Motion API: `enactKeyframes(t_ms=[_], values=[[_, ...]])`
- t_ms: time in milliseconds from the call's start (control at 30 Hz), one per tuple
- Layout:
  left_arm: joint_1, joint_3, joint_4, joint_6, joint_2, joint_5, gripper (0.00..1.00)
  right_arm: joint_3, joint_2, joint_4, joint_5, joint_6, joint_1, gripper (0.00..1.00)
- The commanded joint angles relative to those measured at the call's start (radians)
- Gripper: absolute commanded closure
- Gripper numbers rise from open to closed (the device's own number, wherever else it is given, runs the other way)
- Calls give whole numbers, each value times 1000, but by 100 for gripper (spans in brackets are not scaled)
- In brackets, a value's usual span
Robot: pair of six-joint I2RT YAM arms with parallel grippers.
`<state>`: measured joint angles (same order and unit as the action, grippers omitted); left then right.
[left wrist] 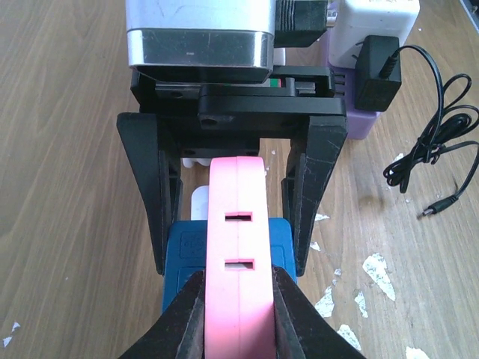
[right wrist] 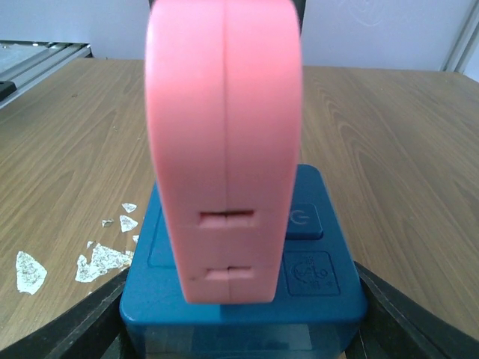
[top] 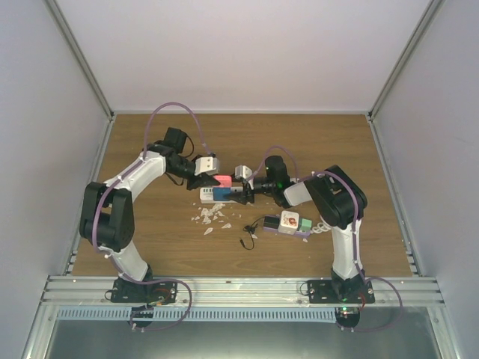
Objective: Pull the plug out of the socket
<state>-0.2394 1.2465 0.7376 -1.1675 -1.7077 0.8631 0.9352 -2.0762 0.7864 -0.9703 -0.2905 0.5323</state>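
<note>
**Top view:** a pink plastic plug (top: 223,180) stands seated in a blue block socket (top: 221,194) held above the wooden counter (top: 134,143).

**Left wrist view:** the left fingers (left wrist: 179,325) are clamped on the plug (left wrist: 237,254). The right fingers (left wrist: 150,187) press against both sides of the socket (left wrist: 183,254). Behind them, a black adapter (left wrist: 376,71) sits in a purple-and-white power strip (left wrist: 374,30).

**Right wrist view:** the plug (right wrist: 224,134) sits upright in the socket's (right wrist: 314,292) top face.
</note>
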Motion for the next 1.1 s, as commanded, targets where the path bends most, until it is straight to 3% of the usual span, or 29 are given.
enactKeyframes(t_ms=[0,267,467,633,800,933,1067], values=[[10,-2,-57,-30,68,118,88,10,-36,-18,33,-17,5,58],[12,13,-22,-45,51,151,91,42,-44,-109,50,-51,2,64],[23,29,13,-71,44,145,91,35,-40,-112,41,-53,-1,62],[54,42,60,-94,45,133,91,21,-19,-86,35,-37,-4,48],[73,49,79,-86,56,126,91,26,2,-89,23,-24,-5,15],[82,68,74,-26,63,142,91,37,29,-116,19,-9,-5,1],[93,73,70,33,78,164,89,50,69,-144,13,1,-5,0]])
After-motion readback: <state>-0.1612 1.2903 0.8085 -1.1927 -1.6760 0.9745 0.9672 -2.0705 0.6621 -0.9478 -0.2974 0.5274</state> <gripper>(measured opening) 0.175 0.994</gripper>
